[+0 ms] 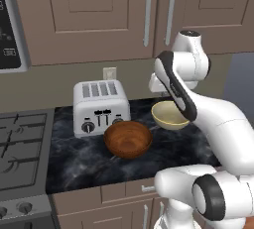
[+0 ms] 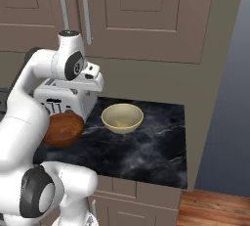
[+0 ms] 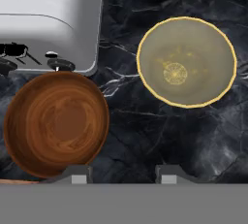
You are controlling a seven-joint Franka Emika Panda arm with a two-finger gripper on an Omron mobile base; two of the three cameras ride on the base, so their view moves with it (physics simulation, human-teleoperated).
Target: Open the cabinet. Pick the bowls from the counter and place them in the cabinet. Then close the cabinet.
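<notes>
The cabinet (image 1: 99,15) hangs over the counter (image 1: 84,166) with both doors shut; its two silver bar handles (image 1: 147,15) meet at the middle. A reddish-brown wooden bowl (image 1: 128,139) sits in front of the toaster. The cream-yellow bowl (image 1: 166,116) rests to its right, partly behind my forearm. In the hand view, looking straight down, the wooden bowl (image 3: 55,123) lies lower left and the cream bowl (image 3: 186,62) upper right. My gripper (image 3: 123,175) hovers high over the bare marble between them, open, nothing between its fingers.
A silver toaster (image 1: 101,106) stands at the back of the counter, close to the wooden bowl. The grey stove top (image 1: 20,143) adjoins on the left under a microwave (image 1: 10,25). In the right base view the counter (image 2: 156,156) ends at a wall.
</notes>
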